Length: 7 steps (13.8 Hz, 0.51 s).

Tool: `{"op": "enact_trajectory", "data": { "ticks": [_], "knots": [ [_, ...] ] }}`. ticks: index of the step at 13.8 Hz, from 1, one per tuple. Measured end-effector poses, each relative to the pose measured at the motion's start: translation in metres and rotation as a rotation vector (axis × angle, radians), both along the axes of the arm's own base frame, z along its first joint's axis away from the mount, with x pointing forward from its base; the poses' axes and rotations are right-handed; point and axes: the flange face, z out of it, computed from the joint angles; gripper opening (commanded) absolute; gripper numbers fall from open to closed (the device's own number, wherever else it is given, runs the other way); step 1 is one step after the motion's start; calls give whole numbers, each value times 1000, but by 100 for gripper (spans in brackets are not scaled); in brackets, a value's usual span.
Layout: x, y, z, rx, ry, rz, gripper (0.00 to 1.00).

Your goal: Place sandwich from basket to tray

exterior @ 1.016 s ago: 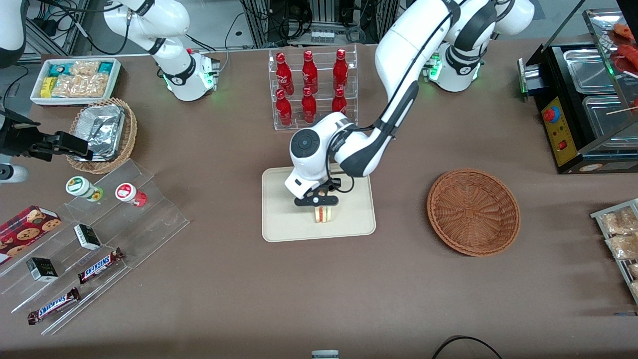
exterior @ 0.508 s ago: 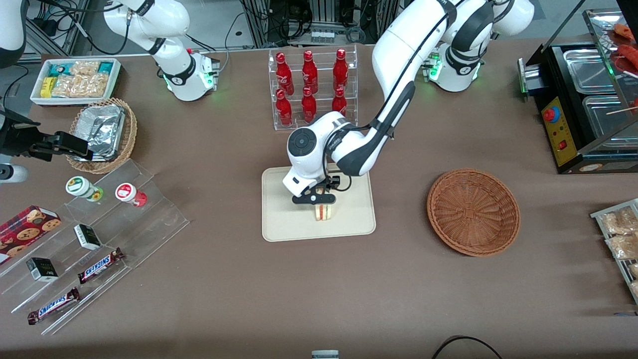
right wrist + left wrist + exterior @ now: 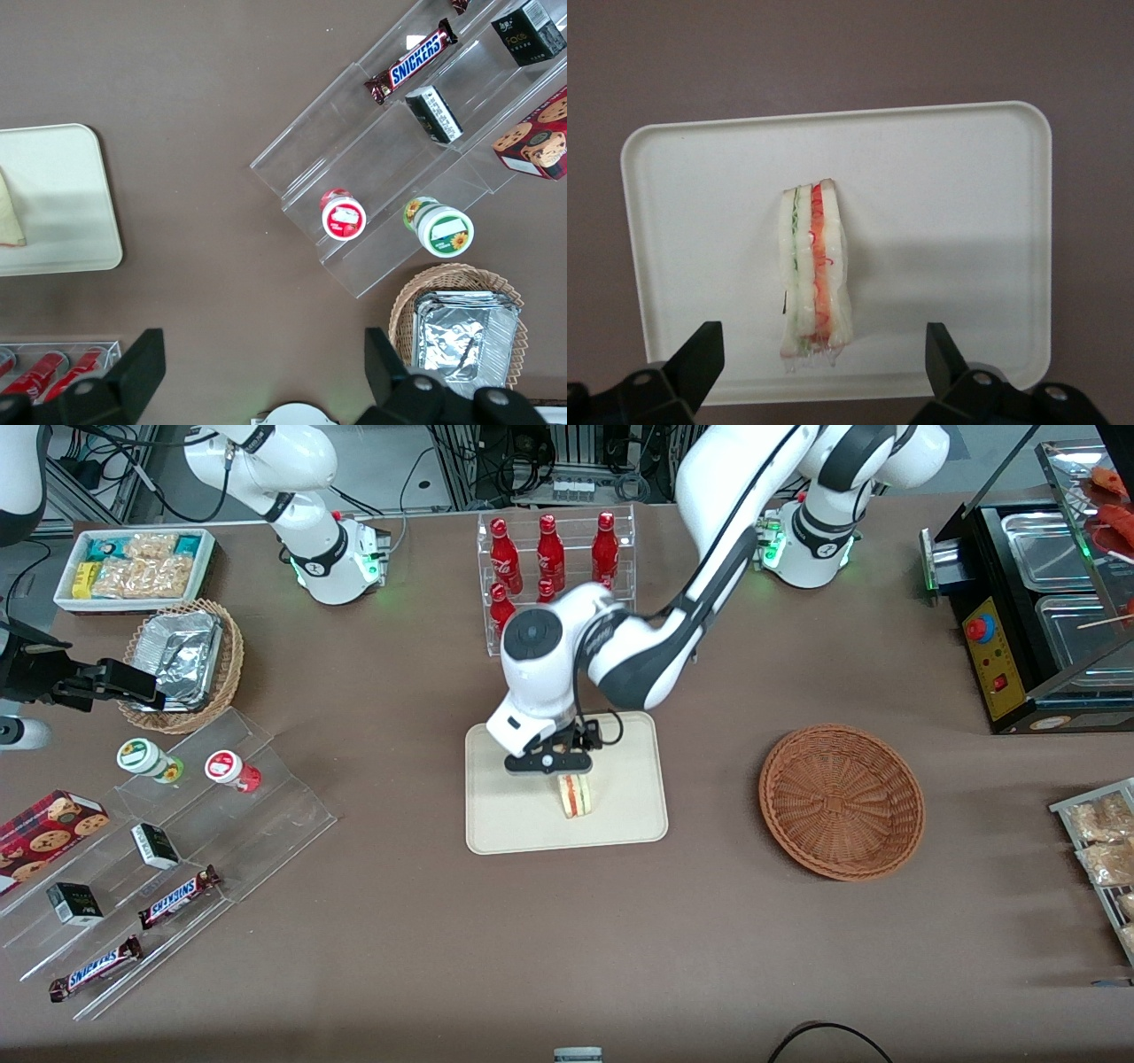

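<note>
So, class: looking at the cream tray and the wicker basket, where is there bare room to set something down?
The reddish-brown woven basket is bare. The cream rectangular tray has free strips either side of the upright white-bread sandwich wedge. It is crowded just above the sandwich, where the open gripper hovers, toward the red bottle rack.

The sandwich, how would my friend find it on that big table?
Find the cream tray in the table's middle, in front of the rack of red bottles. The sandwich stands on it alone, just under the open gripper. It is the only white wedge with red and green stripes.
</note>
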Motion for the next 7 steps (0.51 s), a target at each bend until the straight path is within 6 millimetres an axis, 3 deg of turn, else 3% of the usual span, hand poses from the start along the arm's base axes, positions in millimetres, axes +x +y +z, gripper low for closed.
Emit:
{"op": "enact_trajectory", "data": {
  "ticks": [4, 7],
  "knots": [
    [7, 33, 83, -3, -36, 91, 100],
    [29, 96, 144, 27, -28, 188, 100]
  ]
}}
